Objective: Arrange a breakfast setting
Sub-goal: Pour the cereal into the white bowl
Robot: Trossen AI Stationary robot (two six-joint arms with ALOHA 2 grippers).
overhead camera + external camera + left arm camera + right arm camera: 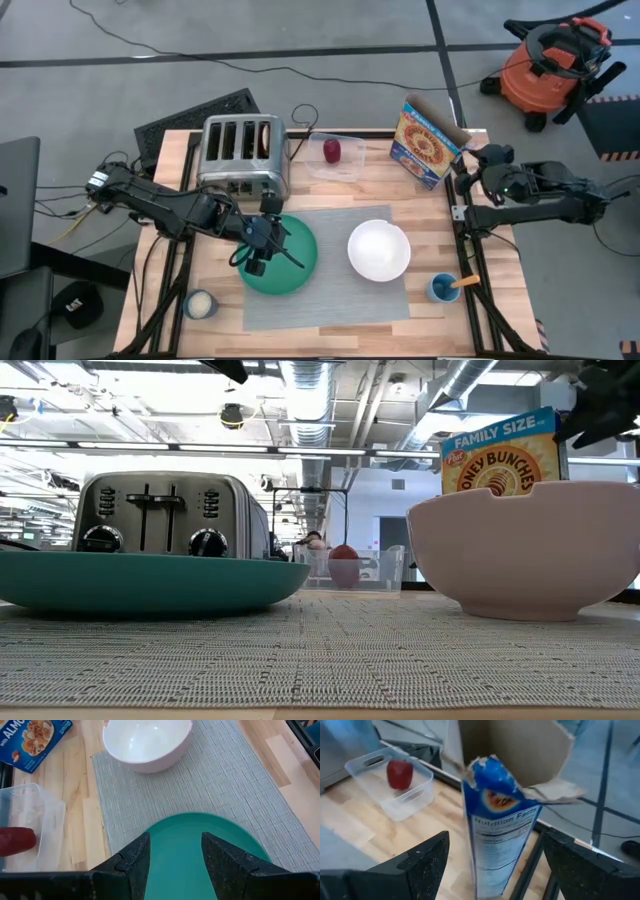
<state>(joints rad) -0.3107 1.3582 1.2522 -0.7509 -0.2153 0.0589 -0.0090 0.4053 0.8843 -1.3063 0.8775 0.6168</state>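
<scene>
The teal-green plate (295,265) lies on the left part of the grey placemat (330,295), and the white bowl (378,250) stands on the mat to its right. My left gripper (175,842) hovers open above the plate (200,835); in the high view the left gripper (270,248) is over the plate's left half. The dark-red fruit (331,150) lies in a clear tub (335,160) at the far side. My right gripper (495,837) is wide open, with a finger on either side of an opened cereal box (500,840), apart from it. I cannot make out the bread.
The chrome toaster (240,152) stands at the far left, behind the plate. The cereal box (425,140) stands at the far right. A blue cup (443,288) with a tan handle in it, perhaps the spoon, stands near right. A small round pale thing (200,304) sits near left.
</scene>
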